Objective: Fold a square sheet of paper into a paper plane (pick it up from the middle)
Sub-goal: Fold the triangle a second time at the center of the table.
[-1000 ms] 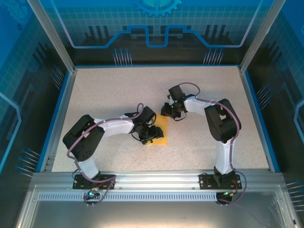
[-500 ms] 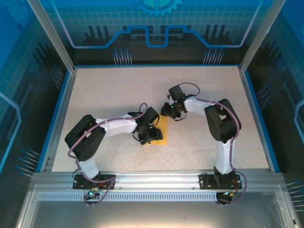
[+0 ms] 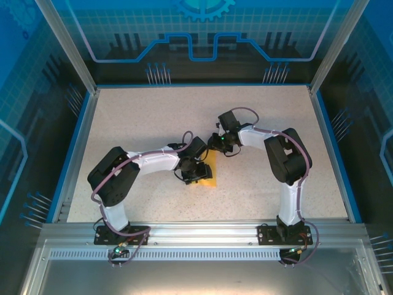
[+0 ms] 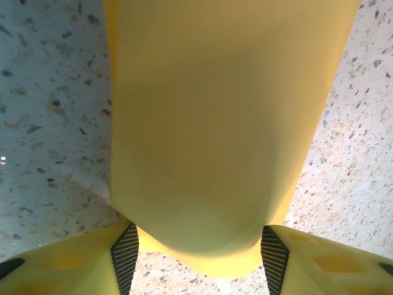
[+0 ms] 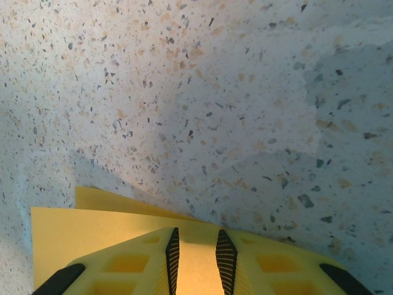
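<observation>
The sheet of paper (image 3: 210, 170) is orange-yellow and lies near the middle of the table (image 3: 141, 123), between the two grippers. From the top it looks like a narrow strip, longer than it is wide.

Up close in the left wrist view, the paper (image 4: 215, 123) is not flat. It curves up into a soft round hump. The left gripper (image 3: 195, 174) sits on the left side of the strip. Its two yellow fingers (image 4: 126, 255) stand one on each side of the hump, and the paper fills the gap from one dark pad to the other. The left gripper (image 4: 199, 246) is squeezing the paper by its sides.

The right gripper (image 3: 219, 145) is at the far end of the strip. In its own view, the paper (image 5: 73, 233) shows two layers (one corner peeks out from behind the other edge). The right gripper (image 5: 196, 246) has its fingers (image 5: 172, 252) just a little apart, and yellow paper shows in the thin gap. I cannot tell if they pinch the paper or only rest on it.

The table is pale and speckled. A blue rim (image 3: 77, 147) runs around it, and a metal rail (image 3: 202, 230) runs along the near edge, where both arms are bolted down.
</observation>
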`<state>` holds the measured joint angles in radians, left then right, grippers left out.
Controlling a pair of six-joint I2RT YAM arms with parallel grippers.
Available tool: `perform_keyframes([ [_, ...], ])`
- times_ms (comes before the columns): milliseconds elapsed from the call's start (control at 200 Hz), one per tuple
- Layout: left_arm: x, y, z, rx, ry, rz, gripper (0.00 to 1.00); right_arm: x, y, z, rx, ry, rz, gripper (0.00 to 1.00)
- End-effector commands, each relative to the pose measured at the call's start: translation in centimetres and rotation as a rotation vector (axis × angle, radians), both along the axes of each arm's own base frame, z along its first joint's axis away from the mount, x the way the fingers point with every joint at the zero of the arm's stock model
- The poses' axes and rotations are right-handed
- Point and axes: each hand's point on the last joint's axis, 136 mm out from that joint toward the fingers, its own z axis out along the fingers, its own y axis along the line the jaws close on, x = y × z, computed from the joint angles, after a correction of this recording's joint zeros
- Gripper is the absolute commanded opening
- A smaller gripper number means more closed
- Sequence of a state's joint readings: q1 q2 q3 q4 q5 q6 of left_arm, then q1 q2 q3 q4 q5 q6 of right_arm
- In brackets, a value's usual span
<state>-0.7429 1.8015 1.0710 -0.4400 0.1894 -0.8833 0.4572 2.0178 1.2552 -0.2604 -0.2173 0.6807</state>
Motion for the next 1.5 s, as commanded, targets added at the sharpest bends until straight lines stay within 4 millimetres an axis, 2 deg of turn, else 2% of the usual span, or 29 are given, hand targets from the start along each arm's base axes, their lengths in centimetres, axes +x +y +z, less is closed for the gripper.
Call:
perform_keyframes([
  [0, 0.8, -0.6, 1.8, -0.024, -0.072, -0.021, 0.59, -4.0, -1.7, -4.9, -0.093, 0.168, -0.007, 0.28],
  [205, 0.9, -0.6, 3.0, -0.044, -0.097, -0.017, 0.46, -4.1, -1.7, -4.9, -0.095, 0.167, -0.006, 0.28],
  [465, 1.1, -0.9, 3.7, -0.061, -0.115, -0.027, 0.43, -4.0, -1.8, -4.8, -0.099, 0.165, -0.006, 0.28],
  [695, 0.5, -0.3, 4.2, -0.043, -0.108, -0.043, 0.34, -4.1, -1.8, -5.0, -0.104, 0.170, -0.005, 0.28],
  [935, -0.7, 0.8, 3.8, 0.005, -0.062, -0.062, 0.34, -4.1, -1.8, -4.9, -0.104, 0.165, -0.005, 0.28],
  [1305, -0.5, 0.4, 4.7, -0.032, -0.088, -0.070, 0.34, -4.1, -1.9, -4.9, -0.105, 0.167, -0.005, 0.28],
  [1490, 0.1, 0.1, 4.4, -0.033, -0.104, -0.064, 0.32, -4.1, -1.9, -4.9, -0.106, 0.166, -0.005, 0.28],
])
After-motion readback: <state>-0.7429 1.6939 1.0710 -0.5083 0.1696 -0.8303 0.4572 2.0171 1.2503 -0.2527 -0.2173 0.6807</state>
